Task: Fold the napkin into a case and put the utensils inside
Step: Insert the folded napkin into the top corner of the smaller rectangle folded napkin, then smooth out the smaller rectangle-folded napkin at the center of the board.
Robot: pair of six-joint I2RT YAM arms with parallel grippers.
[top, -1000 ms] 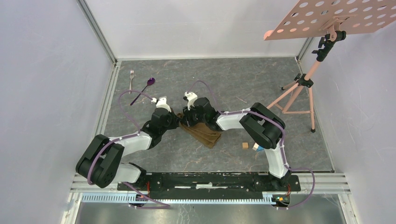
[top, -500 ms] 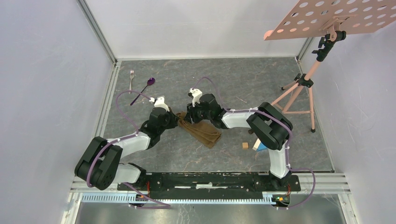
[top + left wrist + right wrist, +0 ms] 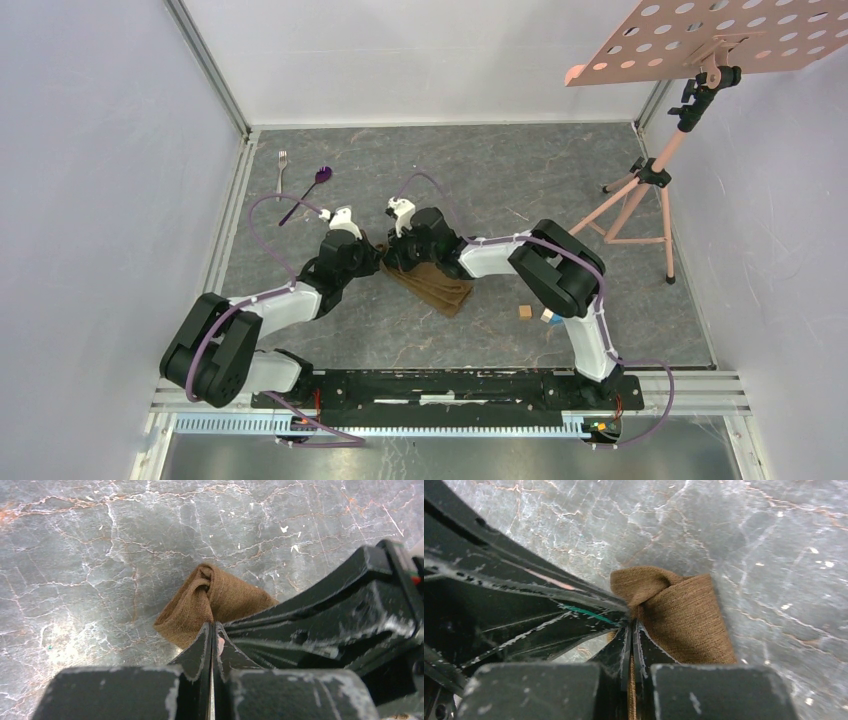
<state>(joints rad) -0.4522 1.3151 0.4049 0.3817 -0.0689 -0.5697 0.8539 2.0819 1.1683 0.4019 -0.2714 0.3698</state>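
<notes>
We see the napkin [image 3: 440, 285] in plain warm brown, finely ribbed up close; the table [image 3: 520, 175] is dark grey, marbled with white and rust veins; the fork [image 3: 282, 163] is silver; the spoon [image 3: 318, 178] has a purple bowl and a dark handle; the left gripper [image 3: 211, 630] and right gripper [image 3: 631, 627] are black, scuffed whitish at the edges; the arms [image 3: 285, 300] are white and black, with purple cables [image 3: 262, 215]; the perforated panel [image 3: 720, 35] and its stand [image 3: 640, 195] are salmon pink; one small block [image 3: 524, 311] is tan, the other block [image 3: 548, 316] blue.
</notes>
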